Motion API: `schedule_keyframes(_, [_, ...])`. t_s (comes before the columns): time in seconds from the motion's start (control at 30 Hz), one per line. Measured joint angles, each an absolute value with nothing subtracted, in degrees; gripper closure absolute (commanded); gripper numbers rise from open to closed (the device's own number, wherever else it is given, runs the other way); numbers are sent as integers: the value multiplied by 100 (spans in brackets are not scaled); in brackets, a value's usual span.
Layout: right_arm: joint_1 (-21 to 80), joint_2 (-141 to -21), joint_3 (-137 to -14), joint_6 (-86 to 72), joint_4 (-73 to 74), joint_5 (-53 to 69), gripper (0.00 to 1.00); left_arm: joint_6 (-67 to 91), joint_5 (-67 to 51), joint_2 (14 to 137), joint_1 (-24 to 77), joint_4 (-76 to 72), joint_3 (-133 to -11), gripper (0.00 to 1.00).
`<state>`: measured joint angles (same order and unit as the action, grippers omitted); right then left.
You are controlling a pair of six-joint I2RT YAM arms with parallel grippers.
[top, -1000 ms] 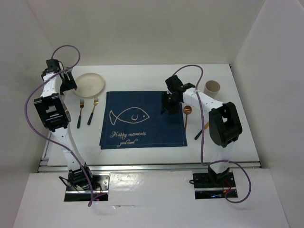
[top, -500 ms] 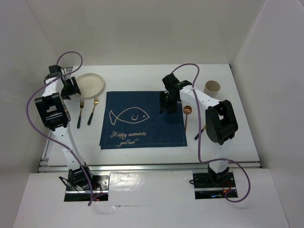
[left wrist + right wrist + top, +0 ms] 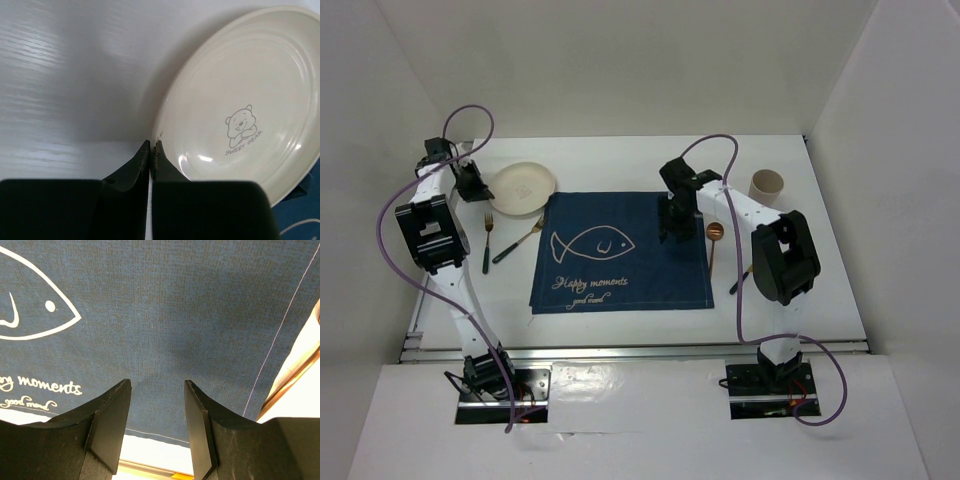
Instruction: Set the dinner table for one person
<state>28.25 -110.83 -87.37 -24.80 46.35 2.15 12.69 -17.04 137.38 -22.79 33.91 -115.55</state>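
Left gripper (image 3: 152,145) pinches the plate (image 3: 240,100) by its near rim. It lies ahead-right of those fingers on the table (image 3: 60,75), with the mat (image 3: 620,250) just beyond, rightward. Right gripper (image 3: 156,390) hangs parted, empty, over the mat.

The left arm (image 3: 428,225) stretches out to the left of the upper-left corner of the navy blue cloth placemat with a white fish outline (image 3: 650,280), and the left gripper (image 3: 154,144) is pinched closed. The right arm (image 3: 760,222) bends over the placemat's right side. The right gripper (image 3: 157,390) points down with its jaws apart, holding nothing.
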Motion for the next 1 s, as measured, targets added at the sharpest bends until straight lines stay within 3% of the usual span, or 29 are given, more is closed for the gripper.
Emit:
schedule_keyframes(0.63, [2875,-10866,-8313,-2923,4735,-110,46,2051,-3199,13445,-2596,3811,-11913,100])
schedule_keyframes(0.77, [2823,-10558,-8405,-3616,5105,-722,46,1275,-3044,12287,-1984,3918,-10827,100])
schedule_keyframes(1.0, [2383,-8829,-7673,-4375,5052,-1269,46,-185,-2856,11111,416,4091,-9557,100])
